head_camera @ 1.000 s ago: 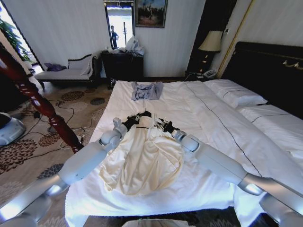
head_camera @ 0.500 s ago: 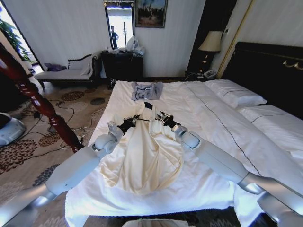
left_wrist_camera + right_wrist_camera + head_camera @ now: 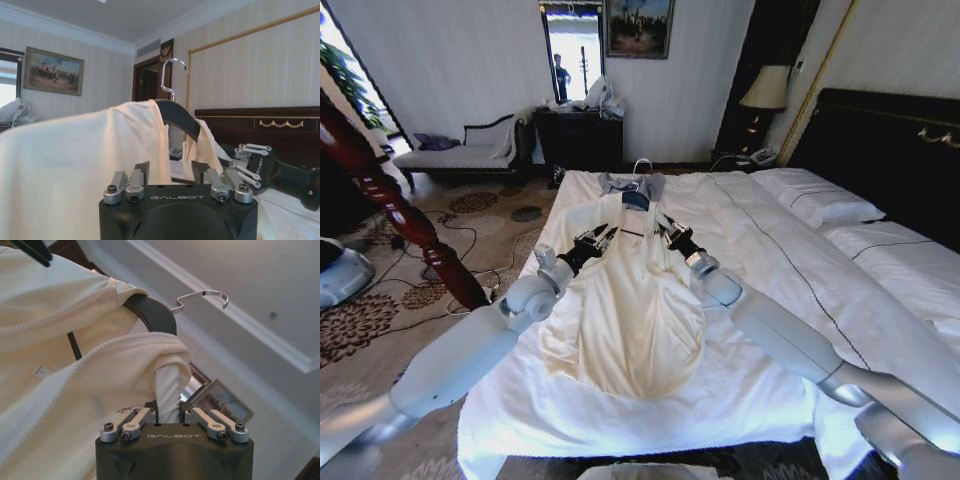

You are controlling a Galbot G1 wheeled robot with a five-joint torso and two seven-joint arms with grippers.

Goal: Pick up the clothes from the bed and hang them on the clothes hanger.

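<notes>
Cream shirt (image 3: 638,300) is clamped at one shoulder by right claw as left claw (image 3: 592,241) opens, kept spread on black hanger (image 3: 634,198) above bed (image 3: 770,260).

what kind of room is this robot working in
Most likely a hotel bedroom. A wide bed with white duvet and pillows stands against a dark headboard, a lamp and a telephone sit beside it, and a chaise longue stands on patterned carpet.
</notes>
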